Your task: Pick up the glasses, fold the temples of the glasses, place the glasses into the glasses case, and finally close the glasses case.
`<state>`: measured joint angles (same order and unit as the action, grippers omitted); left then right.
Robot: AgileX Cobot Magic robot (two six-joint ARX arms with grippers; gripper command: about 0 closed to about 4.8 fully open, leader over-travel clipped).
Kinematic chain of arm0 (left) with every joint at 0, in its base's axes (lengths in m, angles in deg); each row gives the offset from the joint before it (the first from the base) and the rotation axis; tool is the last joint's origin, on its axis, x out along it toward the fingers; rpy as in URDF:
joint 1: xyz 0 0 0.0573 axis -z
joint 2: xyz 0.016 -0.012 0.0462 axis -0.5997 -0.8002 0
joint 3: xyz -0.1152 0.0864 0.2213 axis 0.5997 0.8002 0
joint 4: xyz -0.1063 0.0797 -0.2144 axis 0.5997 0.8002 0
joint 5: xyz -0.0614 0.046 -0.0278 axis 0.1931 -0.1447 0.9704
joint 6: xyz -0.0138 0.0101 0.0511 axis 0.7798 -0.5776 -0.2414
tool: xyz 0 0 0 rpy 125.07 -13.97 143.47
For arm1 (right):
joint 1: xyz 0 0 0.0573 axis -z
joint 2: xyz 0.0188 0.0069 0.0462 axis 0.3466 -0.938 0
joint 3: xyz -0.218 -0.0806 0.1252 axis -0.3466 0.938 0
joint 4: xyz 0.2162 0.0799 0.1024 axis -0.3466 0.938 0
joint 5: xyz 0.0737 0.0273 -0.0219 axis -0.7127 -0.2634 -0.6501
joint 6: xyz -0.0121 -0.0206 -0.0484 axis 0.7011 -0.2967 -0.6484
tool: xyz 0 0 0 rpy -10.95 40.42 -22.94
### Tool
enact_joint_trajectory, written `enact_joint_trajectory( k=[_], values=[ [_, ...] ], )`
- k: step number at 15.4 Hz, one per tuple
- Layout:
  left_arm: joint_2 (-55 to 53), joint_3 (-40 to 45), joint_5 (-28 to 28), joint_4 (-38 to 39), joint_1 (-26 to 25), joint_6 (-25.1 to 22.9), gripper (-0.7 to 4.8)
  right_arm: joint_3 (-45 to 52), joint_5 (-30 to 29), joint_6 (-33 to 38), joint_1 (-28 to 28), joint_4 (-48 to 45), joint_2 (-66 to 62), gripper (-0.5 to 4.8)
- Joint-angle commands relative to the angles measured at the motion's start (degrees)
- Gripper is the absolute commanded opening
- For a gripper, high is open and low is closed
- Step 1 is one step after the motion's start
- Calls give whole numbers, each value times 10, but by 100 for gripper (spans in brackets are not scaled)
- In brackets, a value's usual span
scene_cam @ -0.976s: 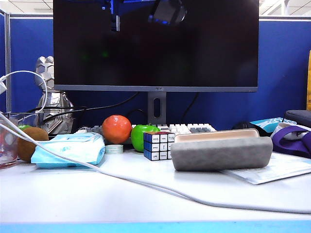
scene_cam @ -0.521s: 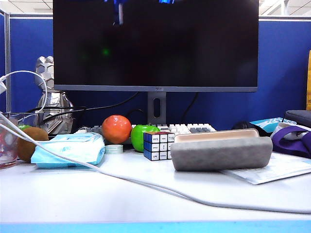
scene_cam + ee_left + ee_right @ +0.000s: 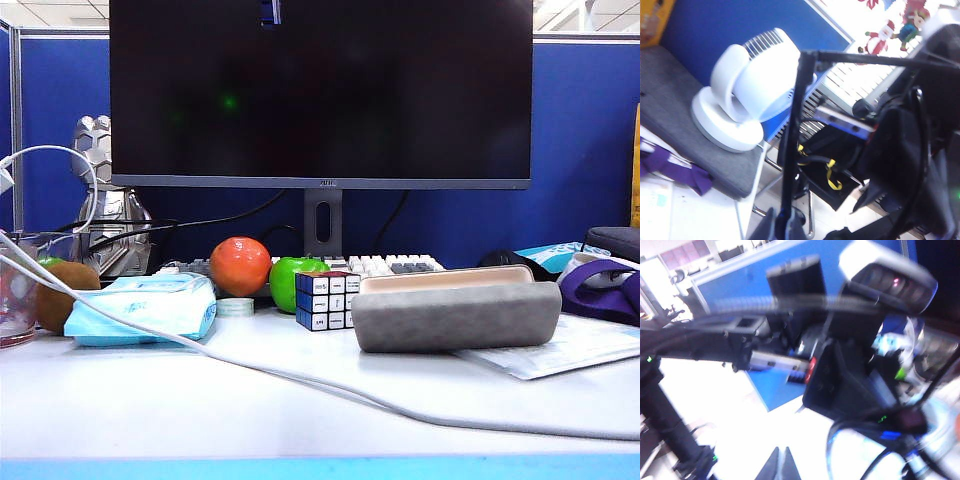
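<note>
The glasses case (image 3: 455, 315) lies open on the white table, right of centre, grey shell toward the camera and beige-lined lid behind it. Neither gripper shows in the exterior view. In the left wrist view my left gripper (image 3: 780, 226) is shut on a thin black bar of the glasses (image 3: 794, 145), which runs up from the jaws and bends sideways at a corner. It is held in the air, away from the table. The lenses cannot be made out. My right gripper (image 3: 781, 462) is shut and empty, its tips pressed together, also off the table.
A Rubik's cube (image 3: 326, 300) stands just left of the case, with a red fruit (image 3: 240, 266) and a green apple (image 3: 295, 272) behind. A light-blue tissue pack (image 3: 145, 308) lies at left. A white cable (image 3: 300, 380) crosses the front. Monitor (image 3: 320, 90) and keyboard stand behind.
The arms' reflection at the top of the dark monitor has slid up and nearly out of sight. Nothing on the table has moved.
</note>
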<state>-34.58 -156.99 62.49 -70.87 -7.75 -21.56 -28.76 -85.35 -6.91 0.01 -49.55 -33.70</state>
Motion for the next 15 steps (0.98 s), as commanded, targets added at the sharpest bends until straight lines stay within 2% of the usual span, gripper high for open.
enact_joint_trajectory(
  k=[1, 5, 9, 13, 15],
  values=[
    [2, -2, 4, -10, 1, 2, -7, -2, 2, 5, 0, -17, -2, -5],
    [2, -2, 20, -23, 6, 2, -7, -2, 5, 5, 0, -19, -20, -5],
    [2, -2, 65, -71, 9, 2, -6, -2, 55, 5, 2, -18, -23, -5],
    [2, -1, 85, -102, 16, -3, -7, -2, 93, 20, 2, -18, -24, -6],
    [2, -1, 70, -108, 21, -3, -6, -2, 67, 19, 2, -32, -21, -5]
  ],
)
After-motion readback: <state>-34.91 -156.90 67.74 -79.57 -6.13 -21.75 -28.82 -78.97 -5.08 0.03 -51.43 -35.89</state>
